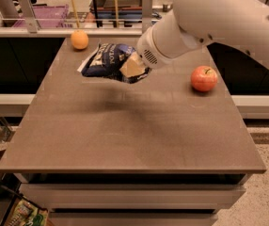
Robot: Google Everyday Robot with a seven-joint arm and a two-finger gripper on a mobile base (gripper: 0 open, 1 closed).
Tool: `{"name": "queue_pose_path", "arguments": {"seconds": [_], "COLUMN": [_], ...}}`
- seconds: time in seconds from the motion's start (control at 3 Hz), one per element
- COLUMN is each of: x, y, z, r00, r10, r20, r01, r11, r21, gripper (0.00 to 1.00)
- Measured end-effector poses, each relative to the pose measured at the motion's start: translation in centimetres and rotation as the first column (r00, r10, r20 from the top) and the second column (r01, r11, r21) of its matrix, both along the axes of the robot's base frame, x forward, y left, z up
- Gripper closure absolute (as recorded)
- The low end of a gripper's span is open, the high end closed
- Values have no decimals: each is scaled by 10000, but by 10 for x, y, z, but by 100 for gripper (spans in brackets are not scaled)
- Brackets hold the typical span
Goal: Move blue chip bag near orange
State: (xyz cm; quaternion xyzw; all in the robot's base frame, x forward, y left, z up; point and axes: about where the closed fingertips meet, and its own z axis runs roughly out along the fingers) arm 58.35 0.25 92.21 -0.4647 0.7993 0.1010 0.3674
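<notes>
A brown table (134, 135) fills the middle of the view. A red apple (204, 78) with a stem stands on the table's right side, toward its far edge. Pale drawer fronts (134, 194) sit under the table's near edge. Beyond the table's far edge runs a metal rail (54, 32) with upright posts, and a purple tray (44, 15) lies behind it to the left. Speckled floor (266, 201) shows off the table's near right corner.

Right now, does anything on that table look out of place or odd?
Only the bag: it hangs tilted above the table, pinched in the gripper beside the orange, with its shadow on the tabletop below. The apple sits upright near the right edge. Nothing looks spilled.
</notes>
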Motion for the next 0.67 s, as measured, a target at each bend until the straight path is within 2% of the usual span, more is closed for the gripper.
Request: {"name": "queue_pose_path", "arguments": {"seconds": [0.33, 0.67], "x": [27, 57], "y": [-6, -5], "z": [6, 10], "r00": [9986, 9933], "r10": [-2, 183], "r20": [533, 1137], "r01": [11, -146], "r11": [9998, 9993], "r21": [-174, -338], "gripper": [100, 100]}}
